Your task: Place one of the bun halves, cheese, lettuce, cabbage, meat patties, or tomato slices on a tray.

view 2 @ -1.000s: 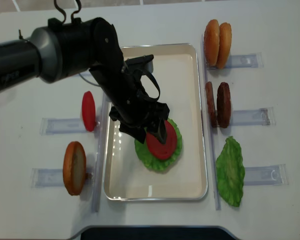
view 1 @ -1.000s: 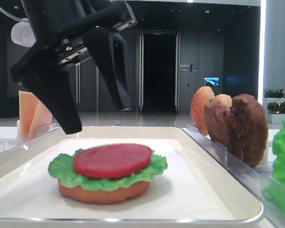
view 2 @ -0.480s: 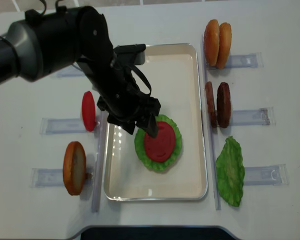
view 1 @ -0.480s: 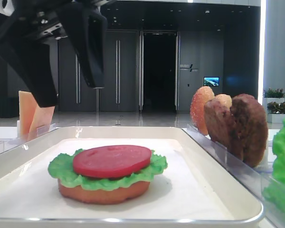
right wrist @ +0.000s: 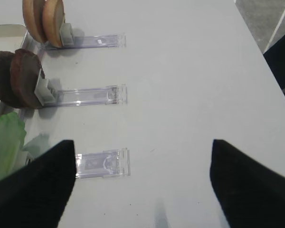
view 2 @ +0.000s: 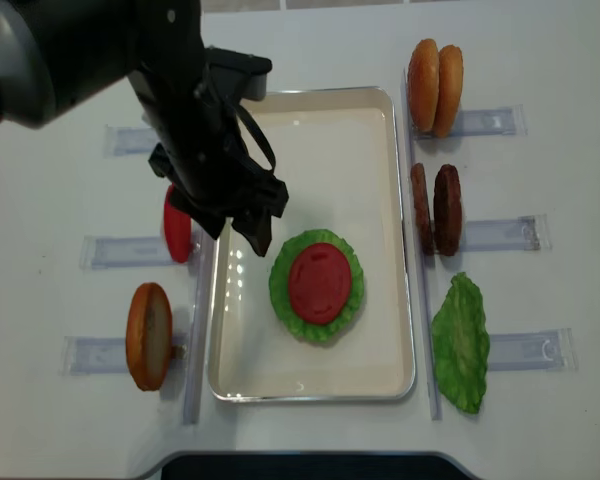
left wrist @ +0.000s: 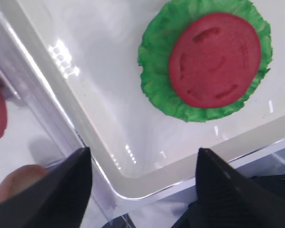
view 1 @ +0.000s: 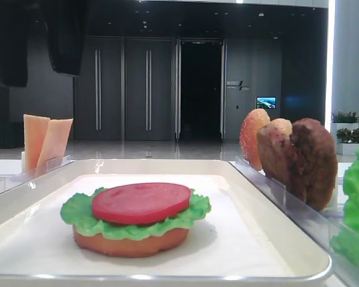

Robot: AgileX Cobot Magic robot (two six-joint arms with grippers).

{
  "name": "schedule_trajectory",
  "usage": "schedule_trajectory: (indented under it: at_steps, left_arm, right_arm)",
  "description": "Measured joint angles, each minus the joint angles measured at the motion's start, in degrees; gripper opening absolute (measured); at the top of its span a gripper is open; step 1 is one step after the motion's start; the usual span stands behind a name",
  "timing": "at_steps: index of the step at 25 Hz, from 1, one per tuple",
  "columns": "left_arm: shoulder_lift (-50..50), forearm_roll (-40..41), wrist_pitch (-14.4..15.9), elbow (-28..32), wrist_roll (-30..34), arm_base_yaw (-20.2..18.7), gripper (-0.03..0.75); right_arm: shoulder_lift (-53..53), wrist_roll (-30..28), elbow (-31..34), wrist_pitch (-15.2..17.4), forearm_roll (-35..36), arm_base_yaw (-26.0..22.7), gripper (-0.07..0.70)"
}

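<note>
On the white tray (view 2: 320, 150) lies a stack: a bun half (view 1: 131, 242) at the bottom, a ruffled green lettuce leaf (view 2: 280, 290) on it, and a red tomato slice (view 2: 320, 282) on top. My left gripper (view 2: 235, 228) hangs open and empty above the tray's left rim, up and to the left of the stack. In the left wrist view its gripper (left wrist: 142, 190) straddles a tray (left wrist: 99, 95) corner, with the tomato slice (left wrist: 214, 59) ahead. My right gripper (right wrist: 142, 185) is open over bare table, out of both exterior views.
Clear holders flank the tray. On the left stand a tomato slice (view 2: 177, 222), a bun half (view 2: 148, 335) and cheese slices (view 1: 45, 140). On the right stand two bun halves (view 2: 435, 87), two meat patties (view 2: 435, 210) and a lettuce leaf (view 2: 461, 343).
My left gripper has risen and drawn back to the left, away from the stack, still open. The tomato slice stays on the lettuce. The right arm's earlier pose is not shown.
</note>
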Motion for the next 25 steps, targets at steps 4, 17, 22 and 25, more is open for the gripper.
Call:
schedule_trajectory:
  at_steps: [4,17,22,25]
  left_arm:
    - [-0.13,2.41,1.34,-3.05,-0.87,0.0,0.517]
    - [-0.94,4.2,1.59,-3.89,-1.37,1.96,0.517]
    - [-2.1,4.2,1.59,-3.89,-1.31,6.06,0.517]
    - [-3.04,4.2,1.64,-3.89,-0.65,8.56,0.517]
  right_arm:
    - [0.0,0.0,0.0,0.0,0.0,0.0,0.577]
    - [0.0,0.0,0.0,0.0,0.0,0.0,0.577]
    - [0.0,0.0,0.0,0.0,0.0,0.0,0.577]
    - [0.0,0.0,0.0,0.0,0.0,0.0,0.577]
